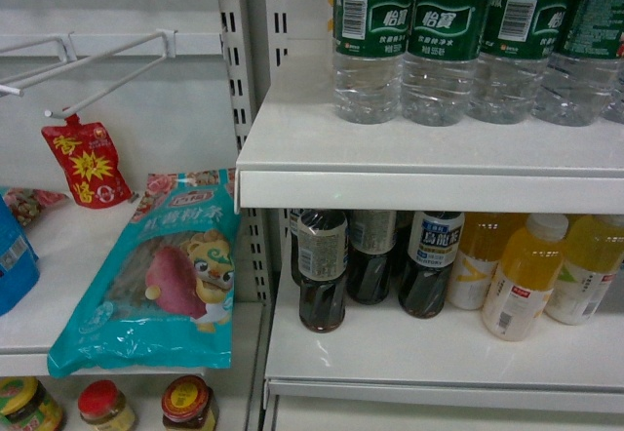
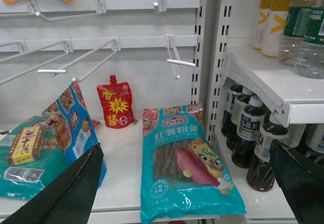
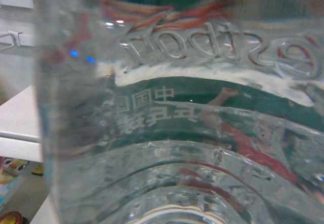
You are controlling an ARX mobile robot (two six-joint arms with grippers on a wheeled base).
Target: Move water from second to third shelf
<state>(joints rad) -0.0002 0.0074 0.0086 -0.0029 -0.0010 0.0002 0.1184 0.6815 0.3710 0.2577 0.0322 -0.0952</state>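
Clear ribbed plastic water bottles (image 1: 444, 46) with dark green labels, in a row on the upper white shelf (image 1: 429, 163). One fills the right wrist view, grip not visible. Left gripper (image 2: 187, 183) wide apart, empty, facing the turquoise noodle bag (image 2: 187, 163).

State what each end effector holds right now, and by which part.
Left end effector: nothing; open, hanging before the snack shelf. Right: its fingers are out of view; a water bottle fills its camera, so a hold cannot be confirmed.
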